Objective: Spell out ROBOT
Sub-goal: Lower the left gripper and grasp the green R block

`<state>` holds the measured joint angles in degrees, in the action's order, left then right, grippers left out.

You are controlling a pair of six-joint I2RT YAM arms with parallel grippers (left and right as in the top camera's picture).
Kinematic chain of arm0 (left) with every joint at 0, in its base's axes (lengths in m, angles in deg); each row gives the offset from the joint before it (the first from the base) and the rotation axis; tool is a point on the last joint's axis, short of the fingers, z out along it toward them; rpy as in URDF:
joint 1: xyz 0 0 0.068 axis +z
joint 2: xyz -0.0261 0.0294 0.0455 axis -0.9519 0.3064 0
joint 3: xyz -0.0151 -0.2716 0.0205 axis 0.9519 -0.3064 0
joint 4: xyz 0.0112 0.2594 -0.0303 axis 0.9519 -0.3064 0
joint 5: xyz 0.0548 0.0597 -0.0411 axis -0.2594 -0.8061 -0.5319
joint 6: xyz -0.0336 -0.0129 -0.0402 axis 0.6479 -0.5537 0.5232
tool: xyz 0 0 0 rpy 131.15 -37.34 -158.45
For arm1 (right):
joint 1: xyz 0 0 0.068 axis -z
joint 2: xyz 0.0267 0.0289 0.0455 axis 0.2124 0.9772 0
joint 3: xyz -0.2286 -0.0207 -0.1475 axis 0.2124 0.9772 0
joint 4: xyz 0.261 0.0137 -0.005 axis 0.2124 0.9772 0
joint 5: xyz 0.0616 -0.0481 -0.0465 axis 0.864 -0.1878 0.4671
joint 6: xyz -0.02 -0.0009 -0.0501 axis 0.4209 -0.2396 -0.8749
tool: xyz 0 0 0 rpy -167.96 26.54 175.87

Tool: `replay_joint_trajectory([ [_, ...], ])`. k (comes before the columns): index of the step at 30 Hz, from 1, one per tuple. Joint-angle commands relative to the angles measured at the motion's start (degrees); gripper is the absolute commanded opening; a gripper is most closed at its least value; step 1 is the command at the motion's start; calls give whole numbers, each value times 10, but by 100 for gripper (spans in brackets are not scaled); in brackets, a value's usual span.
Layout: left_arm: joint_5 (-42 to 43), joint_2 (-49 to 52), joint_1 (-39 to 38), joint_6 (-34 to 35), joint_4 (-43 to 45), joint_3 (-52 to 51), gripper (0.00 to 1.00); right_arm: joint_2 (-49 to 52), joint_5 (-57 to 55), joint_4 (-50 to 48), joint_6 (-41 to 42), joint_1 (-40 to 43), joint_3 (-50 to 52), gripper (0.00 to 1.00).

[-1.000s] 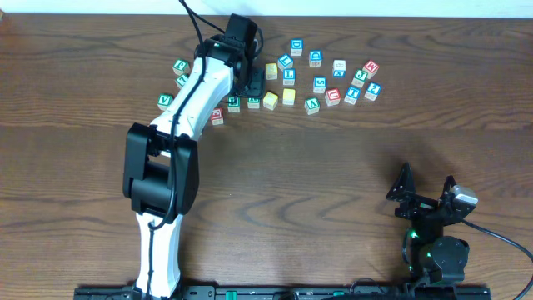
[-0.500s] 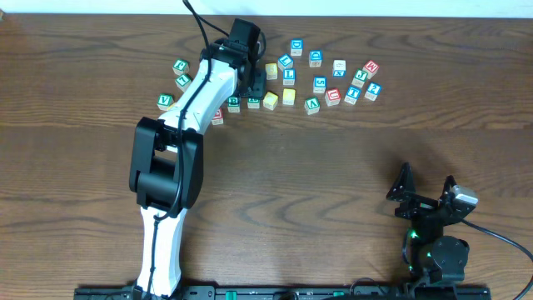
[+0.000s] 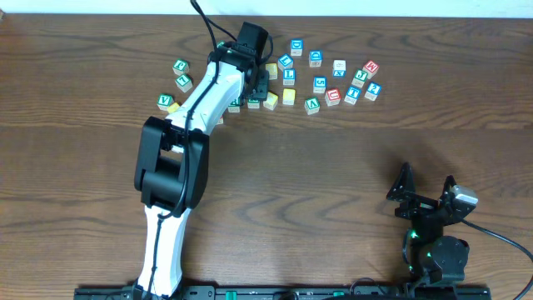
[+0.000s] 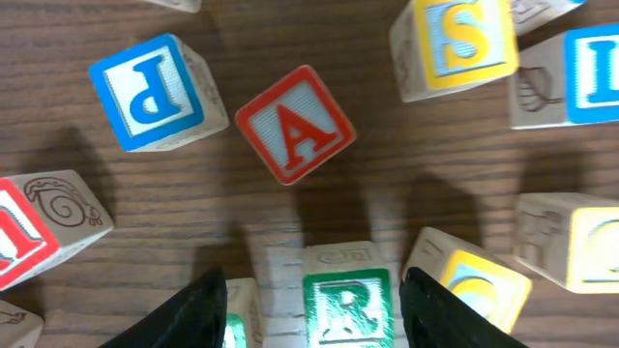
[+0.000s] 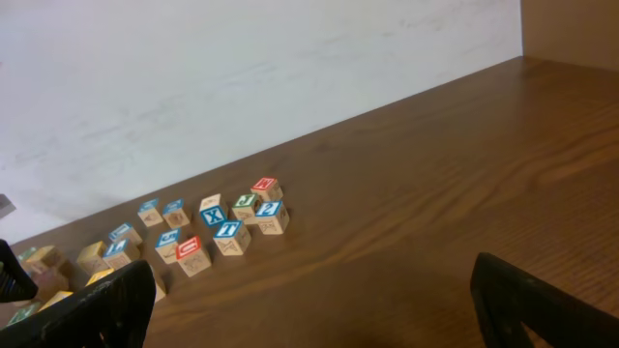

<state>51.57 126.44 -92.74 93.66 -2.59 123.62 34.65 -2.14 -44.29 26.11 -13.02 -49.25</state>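
Several wooden letter blocks lie scattered at the back of the table. My left gripper is open and low over them. In the left wrist view its fingers straddle a green R block without clearly touching it. A red A block lies just beyond, a blue P block to its left and a yellow S block to its right. My right gripper is open and empty near the front right; its fingers hang over bare wood.
A yellow block sits tight against the right finger, and a green block against the left finger. A blue I block and a red block lie at the edges. The block cluster also shows far off in the right wrist view.
My left arm has shifted a little to the right over the block cluster. The right arm has not moved.
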Motion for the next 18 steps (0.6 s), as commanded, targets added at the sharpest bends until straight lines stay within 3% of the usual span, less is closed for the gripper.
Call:
replay_joint_trajectory([
  [1, -19, 12, 1, 16, 0, -4, 56, -2, -1, 2, -8, 5, 1, 99],
  [18, -17, 18, -12, 16, -2, -4, 53, -2, -1, 2, -8, 5, 1, 99],
])
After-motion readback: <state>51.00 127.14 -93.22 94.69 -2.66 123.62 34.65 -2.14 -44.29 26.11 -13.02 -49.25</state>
